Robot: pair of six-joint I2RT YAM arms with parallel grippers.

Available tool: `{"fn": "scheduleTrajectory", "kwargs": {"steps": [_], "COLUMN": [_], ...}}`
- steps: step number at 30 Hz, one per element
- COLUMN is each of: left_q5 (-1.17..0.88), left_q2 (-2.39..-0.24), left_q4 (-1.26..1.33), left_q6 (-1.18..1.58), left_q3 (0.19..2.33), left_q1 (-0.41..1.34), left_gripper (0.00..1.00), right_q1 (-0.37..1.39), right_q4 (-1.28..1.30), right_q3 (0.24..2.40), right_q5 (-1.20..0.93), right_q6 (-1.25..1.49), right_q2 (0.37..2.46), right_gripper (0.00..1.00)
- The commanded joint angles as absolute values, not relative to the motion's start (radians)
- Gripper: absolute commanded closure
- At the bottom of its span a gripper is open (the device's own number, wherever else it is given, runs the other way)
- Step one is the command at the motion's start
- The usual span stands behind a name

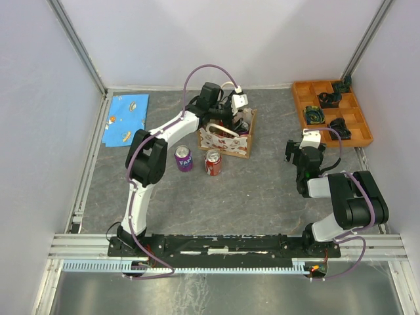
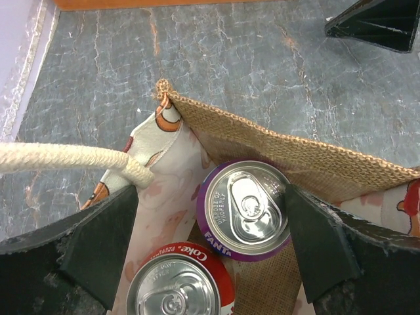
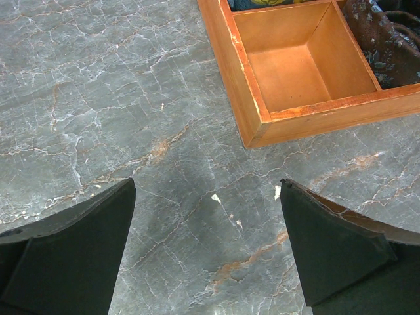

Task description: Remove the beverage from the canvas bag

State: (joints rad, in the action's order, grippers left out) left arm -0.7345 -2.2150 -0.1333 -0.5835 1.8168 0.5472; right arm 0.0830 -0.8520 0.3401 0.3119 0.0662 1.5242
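Note:
The canvas bag (image 1: 223, 142) stands at the back middle of the table. Its burlap rim (image 2: 282, 147) and cream handle (image 2: 65, 157) show in the left wrist view. Inside it stand a purple Fanta can (image 2: 248, 210) and a red Coke can (image 2: 178, 285), both upright. My left gripper (image 1: 231, 119) is over the bag's mouth. It (image 2: 211, 190) is open, with the Fanta can close against its right finger (image 2: 321, 243) and the Coke can near its left one. My right gripper (image 1: 298, 159) is open and empty above bare table (image 3: 207, 187).
A second purple can (image 1: 184, 158) and a second red can (image 1: 213, 162) stand on the table just in front of the bag. An orange compartment tray (image 1: 359, 125) sits at the back right; its corner (image 3: 262, 125) is ahead of my right gripper. A blue cloth (image 1: 126, 120) lies back left.

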Motion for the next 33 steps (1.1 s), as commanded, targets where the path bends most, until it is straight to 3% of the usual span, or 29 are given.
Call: {"fn": "scheduleTrajectory", "kwargs": {"steps": [1,33], "left_q5": [-0.751,-0.827], "left_q2": [-2.190,-2.134], "left_q4": [-0.144,-0.273], "left_q6": [-0.596,-0.638], "left_q3": [1.862,1.847], "left_q1": [0.552,0.552], "left_gripper": [0.01,0.01], "right_q1": [0.079,0.080], "right_q4": [-0.884,-0.884], "right_q3": [0.357,0.357], "right_q5": [0.319,0.319], "right_q6": [0.071,0.072], "right_q2": [1.512,1.512], "right_gripper": [0.01,0.01]}}
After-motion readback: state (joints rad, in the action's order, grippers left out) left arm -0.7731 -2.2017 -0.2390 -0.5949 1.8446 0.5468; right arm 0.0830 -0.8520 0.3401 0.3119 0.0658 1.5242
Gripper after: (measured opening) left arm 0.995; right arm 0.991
